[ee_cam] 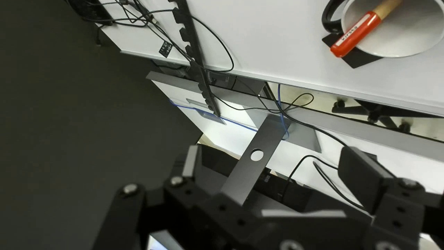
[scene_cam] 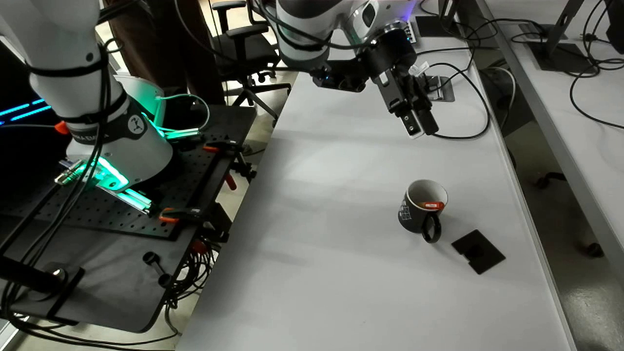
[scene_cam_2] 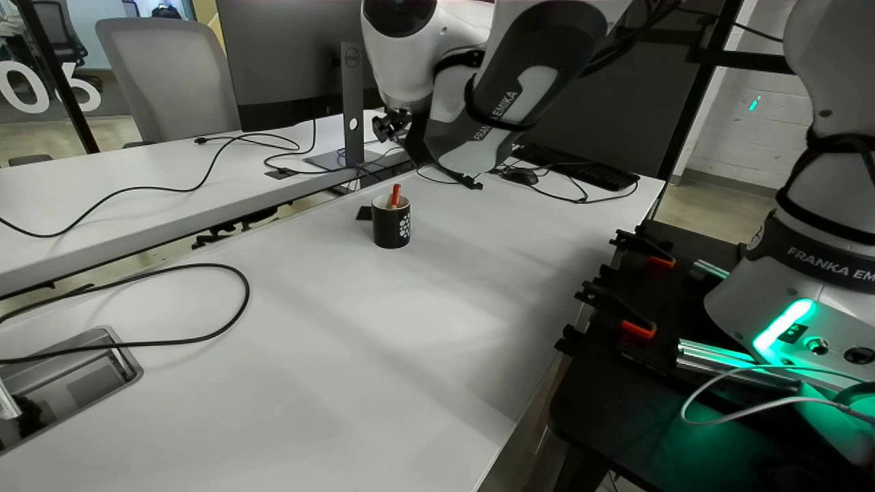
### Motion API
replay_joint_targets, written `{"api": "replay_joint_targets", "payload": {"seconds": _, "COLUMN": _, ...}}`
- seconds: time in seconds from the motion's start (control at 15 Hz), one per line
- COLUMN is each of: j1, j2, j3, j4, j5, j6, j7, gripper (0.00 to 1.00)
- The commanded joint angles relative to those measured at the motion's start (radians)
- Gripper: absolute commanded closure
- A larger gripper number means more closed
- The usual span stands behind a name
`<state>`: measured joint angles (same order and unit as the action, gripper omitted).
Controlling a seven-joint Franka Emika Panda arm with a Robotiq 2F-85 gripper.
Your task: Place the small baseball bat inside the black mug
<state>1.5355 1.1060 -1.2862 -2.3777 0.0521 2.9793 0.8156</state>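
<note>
The black mug (scene_cam: pixel 413 218) stands upright on the white table, its handle toward the black square pad in an exterior view. It also shows in an exterior view (scene_cam_2: pixel 387 231) and in the wrist view (ee_cam: pixel 412 43), where its pale inside shows. The small baseball bat (ee_cam: pixel 357 34) leans inside the mug, pale yellowish end down and red end over the rim near the handle. Its red end shows in both exterior views (scene_cam: pixel 431 205) (scene_cam_2: pixel 395 196). My gripper (scene_cam: pixel 423 129) is above the table, apart from the mug. Its fingers (ee_cam: pixel 277 170) are spread with nothing between them.
A flat black square pad (scene_cam: pixel 478 251) lies beside the mug. A black cable (scene_cam: pixel 480 131) loops on the table near a grey table outlet (scene_cam: pixel 442 90). A keyboard (scene_cam_2: pixel 581 167) and a mouse (scene_cam_2: pixel 521 176) lie at one end. A second desk (scene_cam: pixel 580 117) with monitors runs alongside.
</note>
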Motion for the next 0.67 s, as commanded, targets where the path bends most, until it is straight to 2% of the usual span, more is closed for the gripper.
{"api": "replay_joint_targets", "payload": {"seconds": 0.0, "j1": 0.047, "j2": -0.009, "j3": -0.018, "j4": -0.067, "j5": 0.047, "j6": 0.055, "j7": -0.078, "gripper": 0.0}}
{"api": "replay_joint_targets", "payload": {"seconds": 0.07, "j1": 0.022, "j2": 0.011, "j3": 0.002, "j4": -0.026, "j5": 0.067, "j6": 0.02, "j7": -0.071, "gripper": 0.0}}
{"api": "replay_joint_targets", "payload": {"seconds": 0.33, "j1": 0.037, "j2": 0.011, "j3": -0.001, "j4": -0.044, "j5": 0.078, "j6": 0.03, "j7": -0.079, "gripper": 0.0}}
{"api": "replay_joint_targets", "payload": {"seconds": 0.6, "j1": -0.014, "j2": -0.086, "j3": 0.064, "j4": -0.046, "j5": 0.058, "j6": 0.204, "j7": -0.208, "gripper": 0.0}}
